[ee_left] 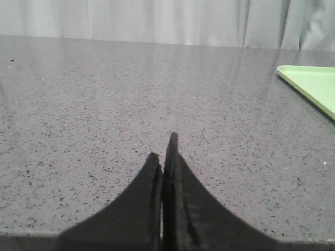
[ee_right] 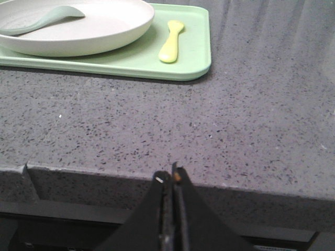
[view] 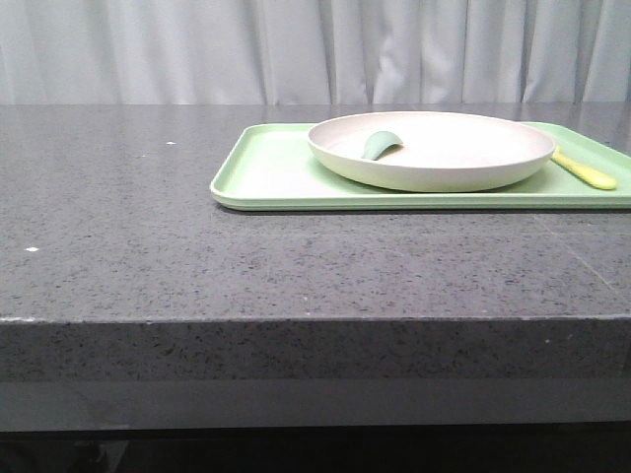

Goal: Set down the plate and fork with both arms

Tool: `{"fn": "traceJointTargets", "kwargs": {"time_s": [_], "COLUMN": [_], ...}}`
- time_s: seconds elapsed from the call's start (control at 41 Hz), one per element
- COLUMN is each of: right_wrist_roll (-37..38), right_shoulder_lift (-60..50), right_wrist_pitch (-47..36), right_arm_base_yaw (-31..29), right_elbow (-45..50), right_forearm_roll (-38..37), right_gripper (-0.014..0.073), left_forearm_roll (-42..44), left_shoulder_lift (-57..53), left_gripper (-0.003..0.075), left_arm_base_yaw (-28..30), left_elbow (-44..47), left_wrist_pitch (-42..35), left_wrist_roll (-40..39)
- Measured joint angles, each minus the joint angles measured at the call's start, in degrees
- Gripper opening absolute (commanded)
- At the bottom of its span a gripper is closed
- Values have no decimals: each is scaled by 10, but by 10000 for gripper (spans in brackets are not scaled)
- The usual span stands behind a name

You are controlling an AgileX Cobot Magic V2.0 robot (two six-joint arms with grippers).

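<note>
The cream plate [view: 434,150] sits on a light-green tray [view: 266,172] at the back right of the table; it also shows in the right wrist view [ee_right: 84,26]. The pale-yellow fork [view: 586,170] lies on the tray to the right of the plate, also seen in the right wrist view [ee_right: 171,42]. My left gripper [ee_left: 166,149] is shut and empty, low over bare table to the left of the tray. My right gripper [ee_right: 170,175] is shut and empty, at the table's front edge, well short of the tray. Neither arm shows in the front view.
A grey-green spoon-like utensil [view: 379,145] lies inside the plate, also in the right wrist view [ee_right: 44,20]. The dark speckled table [view: 197,256] has a thick front edge. A grey curtain [view: 315,49] hangs behind. A corner of the tray [ee_left: 314,86] shows in the left wrist view.
</note>
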Motion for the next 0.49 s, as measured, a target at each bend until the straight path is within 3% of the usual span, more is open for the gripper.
{"fn": "traceJointTargets", "kwargs": {"time_s": [0.488], "right_wrist_roll": [0], "right_shoulder_lift": [0], "right_wrist_pitch": [4], "right_arm_base_yaw": [0], "right_elbow": [0], "right_forearm_roll": [0], "right_gripper": [-67], "left_forearm_roll": [0], "left_shoulder_lift": [0], "left_gripper": [-18], "left_arm_base_yaw": [0], "left_elbow": [0], "left_wrist_pitch": [0], "left_wrist_roll": [0]}}
